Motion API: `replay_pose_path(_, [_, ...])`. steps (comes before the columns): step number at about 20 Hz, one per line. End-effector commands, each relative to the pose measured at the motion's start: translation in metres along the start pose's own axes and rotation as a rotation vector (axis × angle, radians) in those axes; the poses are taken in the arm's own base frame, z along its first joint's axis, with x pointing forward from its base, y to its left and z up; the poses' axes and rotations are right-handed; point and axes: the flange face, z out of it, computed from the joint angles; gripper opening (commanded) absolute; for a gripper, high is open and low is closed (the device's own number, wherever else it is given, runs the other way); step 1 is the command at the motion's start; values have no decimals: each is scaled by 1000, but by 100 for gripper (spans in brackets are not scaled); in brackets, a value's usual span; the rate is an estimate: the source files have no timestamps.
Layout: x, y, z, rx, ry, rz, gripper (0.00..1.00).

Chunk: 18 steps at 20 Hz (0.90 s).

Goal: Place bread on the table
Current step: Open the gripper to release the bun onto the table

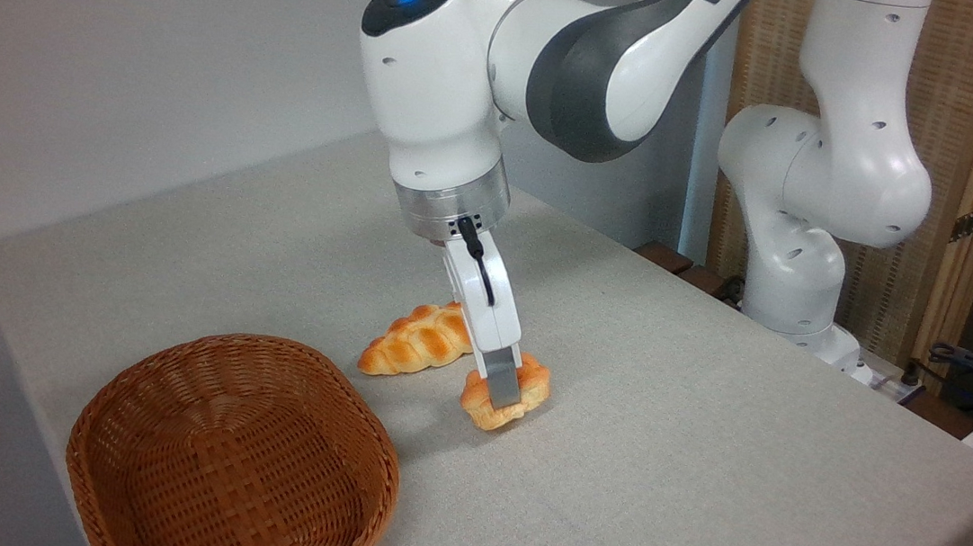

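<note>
Sitting at the left front of the large flat tabletop covered in light grey-beige cloth [700, 476], the brown woven wicker basket [232, 454] holds nothing visible. Right of it, the long braided golden loaf [411, 342] lies flat on the cloth, its right end hidden behind the gripper body. Just beside that loaf, the small round golden-orange bun with a lumpy top [528, 395] is at cloth level, outside the basket; contact with the surface cannot be confirmed. The white two-finger gripper [503, 391] points down, fingers opening around the bun. The white arm base [798, 279] stands at the far right edge.
</note>
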Motion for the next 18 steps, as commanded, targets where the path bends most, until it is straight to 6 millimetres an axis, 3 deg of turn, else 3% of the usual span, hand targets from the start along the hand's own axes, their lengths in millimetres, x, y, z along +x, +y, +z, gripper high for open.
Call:
replay_pose_path(1, [2,1,-2,17,-8,33,100])
replay_pose_path(5, [1,2,-15,40,5,17,100])
replay_pose_path(11, [-9,1,-121,54,63,-243,100])
replay_pose_path(14, [-7,-2,-154,76,158,-325,100])
replay_pose_path(18, [8,-14,-182,96,178,-342,100])
